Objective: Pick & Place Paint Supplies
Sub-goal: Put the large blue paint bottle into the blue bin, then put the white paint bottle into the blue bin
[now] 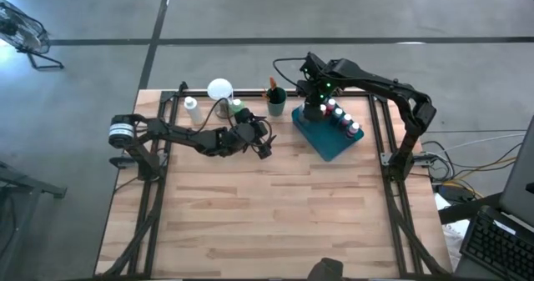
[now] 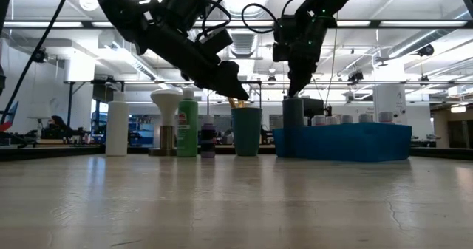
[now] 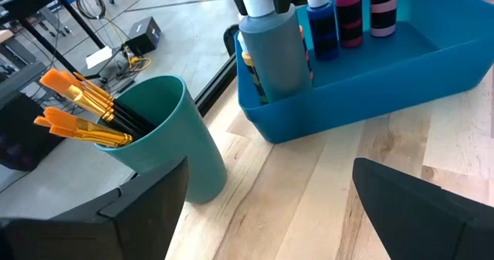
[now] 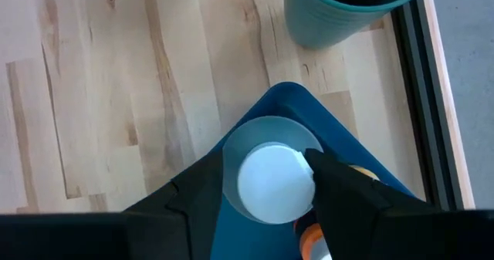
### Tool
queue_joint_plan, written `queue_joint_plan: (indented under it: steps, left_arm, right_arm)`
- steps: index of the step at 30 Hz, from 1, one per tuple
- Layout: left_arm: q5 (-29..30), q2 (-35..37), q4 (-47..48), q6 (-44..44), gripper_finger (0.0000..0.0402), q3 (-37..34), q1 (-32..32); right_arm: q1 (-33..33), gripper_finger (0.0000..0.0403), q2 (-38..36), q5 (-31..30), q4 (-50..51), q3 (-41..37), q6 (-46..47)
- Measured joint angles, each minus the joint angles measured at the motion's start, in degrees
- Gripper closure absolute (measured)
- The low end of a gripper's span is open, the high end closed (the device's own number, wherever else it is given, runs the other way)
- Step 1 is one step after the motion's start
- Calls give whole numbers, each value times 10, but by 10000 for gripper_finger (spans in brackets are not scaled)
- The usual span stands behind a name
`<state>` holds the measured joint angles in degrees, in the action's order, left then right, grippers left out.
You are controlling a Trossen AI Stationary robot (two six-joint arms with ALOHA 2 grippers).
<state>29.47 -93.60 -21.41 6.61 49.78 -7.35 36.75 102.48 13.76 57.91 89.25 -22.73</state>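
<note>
One grey-blue paint bottle (image 3: 272,53) upright in teal tray's (image 3: 401,90) corner nearest brush cup (image 3: 166,136), at table's one o'clock. Right gripper (image 4: 272,175) directly above its white cap, fingers parted, not clamping. Left gripper (image 3: 262,206) wide open, empty, near cup.

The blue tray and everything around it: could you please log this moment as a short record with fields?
tray: blue tray, far right of table, holding paint bottles
right gripper: right gripper directly above the tray's grey bottle, fingers either side of its white cap
left gripper: left gripper open, hovering near the teal cup
cup contents: orange-tipped brushes
</note>
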Motion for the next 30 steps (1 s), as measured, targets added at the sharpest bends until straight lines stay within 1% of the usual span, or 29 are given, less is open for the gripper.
queue_joint_plan:
  steps: [9,21,30]
  left_arm:
    - [0,0,0,0,32,0,0]
    - [0,0,1,0,32,0,0]
    - [3,0,35,21,32,0,0]
  right_arm:
    - [0,228,2,-2,-1,6,0]
    - [0,147,1,-2,-2,11,1]
    - [0,115,-1,-4,10,58,14]
